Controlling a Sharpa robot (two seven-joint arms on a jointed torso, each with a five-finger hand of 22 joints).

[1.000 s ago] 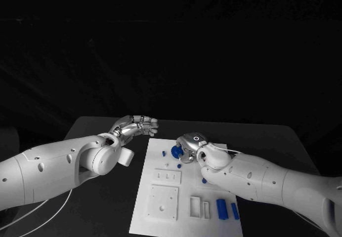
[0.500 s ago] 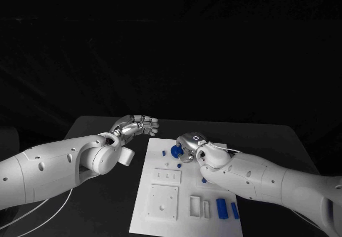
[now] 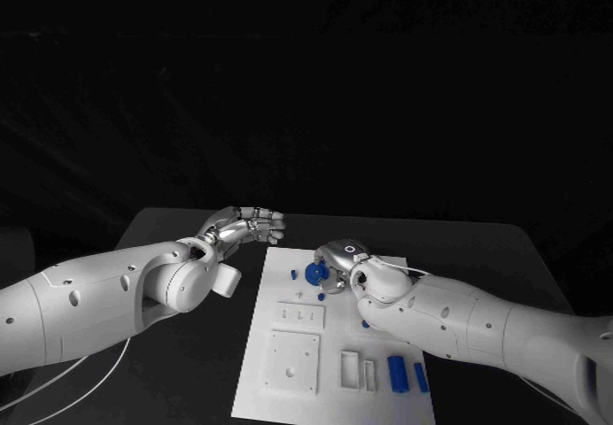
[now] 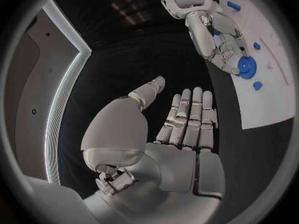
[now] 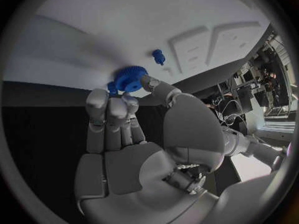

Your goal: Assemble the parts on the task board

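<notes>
The white task board (image 3: 329, 341) lies in the middle of the table. At its far end a blue gear (image 3: 317, 271) sits against the board, and my right hand (image 3: 343, 260) pinches it between thumb and fingertips. The right wrist view has the gear (image 5: 129, 78) at the fingertips (image 5: 113, 103) of that hand (image 5: 124, 139), with a small blue peg (image 5: 159, 56) just beyond. My left hand (image 3: 243, 225) hovers off the board's far left corner; its fingers (image 4: 187, 119) are straight and hold nothing. From there the gear (image 4: 246, 66) and right hand (image 4: 215, 32) are also visible.
Two blue bars (image 3: 407, 375) lie at the board's near right, beside white slotted blocks (image 3: 358, 370). A square white plate (image 3: 292, 360) and a smaller one (image 3: 301, 314) sit on the left half. A small blue peg (image 3: 294, 274) stands left of the gear.
</notes>
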